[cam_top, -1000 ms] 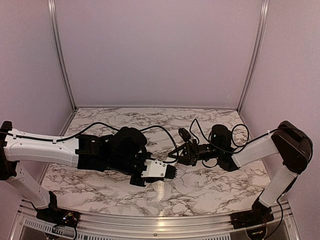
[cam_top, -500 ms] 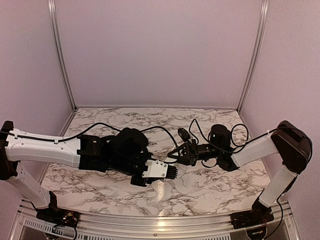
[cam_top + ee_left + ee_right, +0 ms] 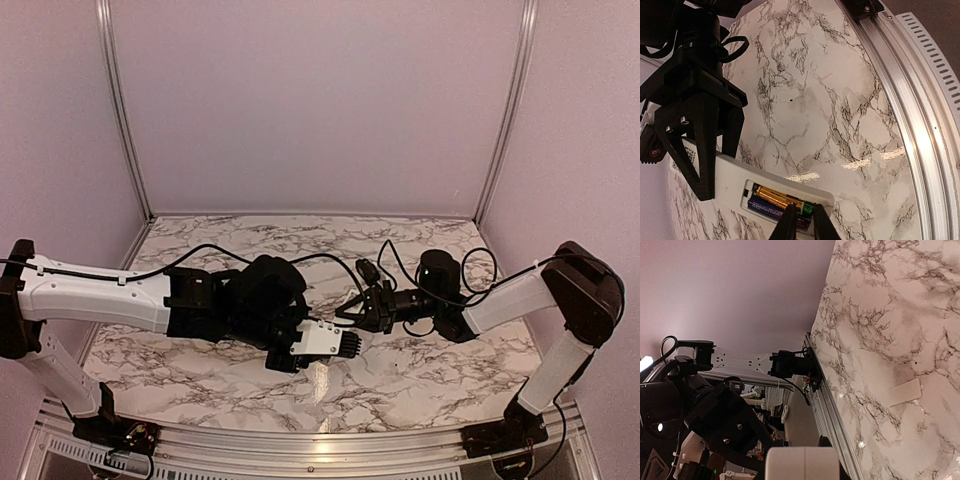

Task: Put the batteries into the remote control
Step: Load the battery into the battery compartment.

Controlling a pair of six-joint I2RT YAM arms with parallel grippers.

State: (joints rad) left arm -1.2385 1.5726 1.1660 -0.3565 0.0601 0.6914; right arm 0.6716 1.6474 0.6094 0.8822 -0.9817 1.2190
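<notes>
At the near edge runs a metal rail (image 3: 920, 100), and past it lies the marbled tabletop (image 3: 830, 100). Over the tabletop's near middle, the left end effector (image 3: 804, 225) reaches in from the left. Its fingers are drawn close with only a slit between them, and the tips sit at the open recess of the remote control (image 3: 732, 179). I cannot tell whether they pinch anything there.

The remote control is back side up. Two batteries (image 3: 775, 197), one gold and one dark blue, lie side by side in the recess. Just beyond, the right end effector (image 3: 715, 170) comes in from the right and is clamped across the remote control's white body, one black finger on each broad face.

A small white cover plate (image 3: 905, 392) lies flat on the tabletop, apart from both arms. Farthest back stand plain pinkish walls (image 3: 320, 100).
</notes>
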